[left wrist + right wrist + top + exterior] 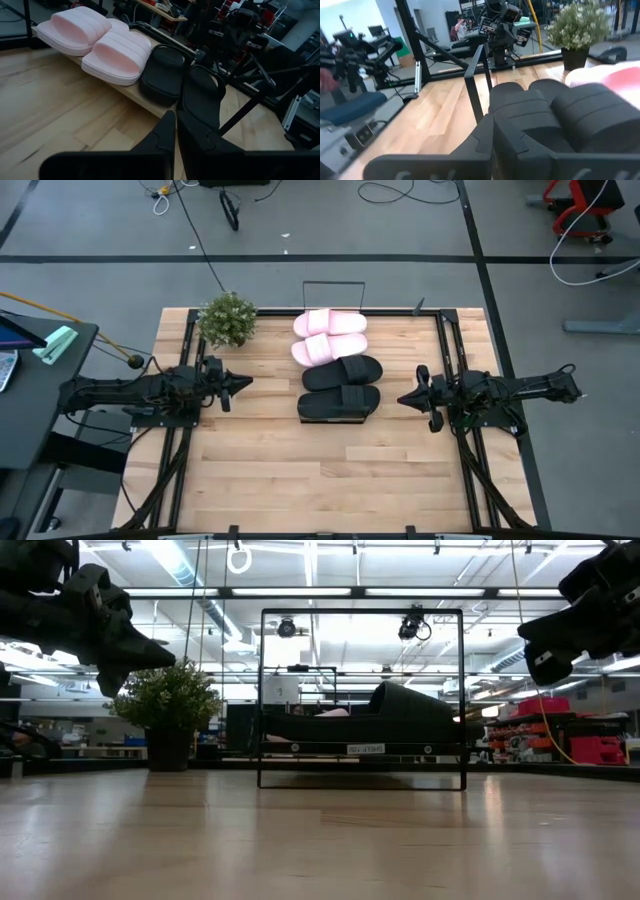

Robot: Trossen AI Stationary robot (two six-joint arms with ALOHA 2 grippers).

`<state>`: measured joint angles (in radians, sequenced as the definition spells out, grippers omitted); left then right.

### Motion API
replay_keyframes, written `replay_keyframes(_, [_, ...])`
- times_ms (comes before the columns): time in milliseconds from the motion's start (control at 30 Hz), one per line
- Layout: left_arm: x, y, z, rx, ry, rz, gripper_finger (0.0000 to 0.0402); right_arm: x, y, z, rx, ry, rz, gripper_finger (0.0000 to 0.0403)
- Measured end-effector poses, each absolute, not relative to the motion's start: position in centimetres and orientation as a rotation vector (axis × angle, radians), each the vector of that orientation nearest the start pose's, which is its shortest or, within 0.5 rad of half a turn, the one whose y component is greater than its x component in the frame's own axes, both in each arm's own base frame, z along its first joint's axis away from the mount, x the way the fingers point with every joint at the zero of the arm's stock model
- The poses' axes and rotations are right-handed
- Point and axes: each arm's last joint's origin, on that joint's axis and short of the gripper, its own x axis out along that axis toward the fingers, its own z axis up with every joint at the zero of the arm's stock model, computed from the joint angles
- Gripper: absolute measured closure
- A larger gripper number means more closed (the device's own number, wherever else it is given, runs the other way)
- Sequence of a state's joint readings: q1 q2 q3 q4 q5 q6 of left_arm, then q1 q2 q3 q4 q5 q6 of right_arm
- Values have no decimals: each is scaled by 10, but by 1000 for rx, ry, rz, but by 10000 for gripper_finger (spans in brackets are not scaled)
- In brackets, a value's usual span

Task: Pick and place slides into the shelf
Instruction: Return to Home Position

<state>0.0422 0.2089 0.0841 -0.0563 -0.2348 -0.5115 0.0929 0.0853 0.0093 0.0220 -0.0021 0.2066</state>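
Two pale pink slides (329, 336) (95, 40) and two black slides (341, 386) (182, 85) lie side by side in a row on the shelf (134, 96), a narrow light-wood board with a black wire frame (362, 698). My left gripper (246, 383) (175, 125) hovers shut, left of the row, pointing at it. My right gripper (402, 399) (492, 130) hovers shut, right of the row, just off the nearest black slide (555, 120). Both are above the table in the low view.
A small potted plant (227, 318) (168, 710) stands at the table's far-left part, beside the pink slides. Black arm rails (455, 350) run along both sides of the table. Bare wooden tabletop (320, 470) stretches toward the near edge.
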Motion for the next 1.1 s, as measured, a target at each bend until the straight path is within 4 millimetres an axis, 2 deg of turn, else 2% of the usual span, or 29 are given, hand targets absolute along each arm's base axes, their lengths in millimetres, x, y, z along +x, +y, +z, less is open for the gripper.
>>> replay_keyframes(200, [106,11,170,-489,106,316,373,102,10,162,285,67,87,389])
replay_keyframes(433, [106,11,170,-489,107,316,366,102,10,162,284,67,87,387])
replay_keyframes(867, [106,11,170,-489,107,316,383,102,10,162,284,67,87,389])
replay_keyframes(1100, [106,11,170,-489,107,316,372,102,10,162,284,67,87,389])
